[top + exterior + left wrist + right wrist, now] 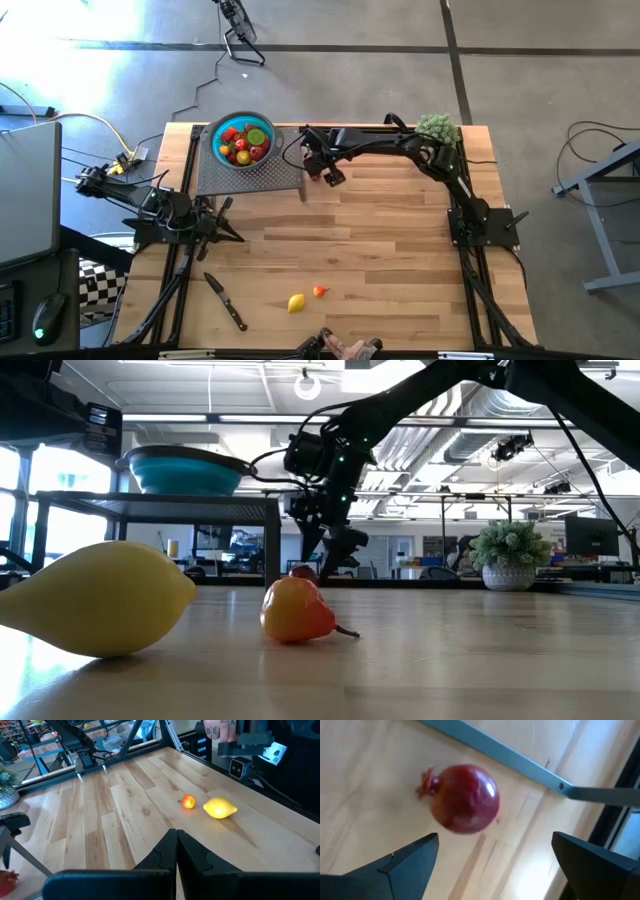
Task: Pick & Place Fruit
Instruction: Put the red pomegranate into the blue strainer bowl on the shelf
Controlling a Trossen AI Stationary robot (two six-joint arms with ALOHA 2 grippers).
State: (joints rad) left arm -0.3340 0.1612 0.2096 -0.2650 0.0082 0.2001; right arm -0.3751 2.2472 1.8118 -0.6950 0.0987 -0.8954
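Where it lies, glossy red fruit [465, 799], crown-tipped

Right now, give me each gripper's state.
Left gripper: shut, holding nothing.
Right gripper: open, above the red fruit, not gripping it.

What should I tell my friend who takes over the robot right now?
Right gripper: open, hanging right over a red pomegranate on the table beside the grey stand; not gripped yet.
Left gripper: shut, empty, waiting at the table's left side.
Done: the teal bowl on the stand already holds several fruits.
Left: the pomegranate, plus a yellow lemon and a small orange fruit near the front edge. The knife lies near them, not part of the job.
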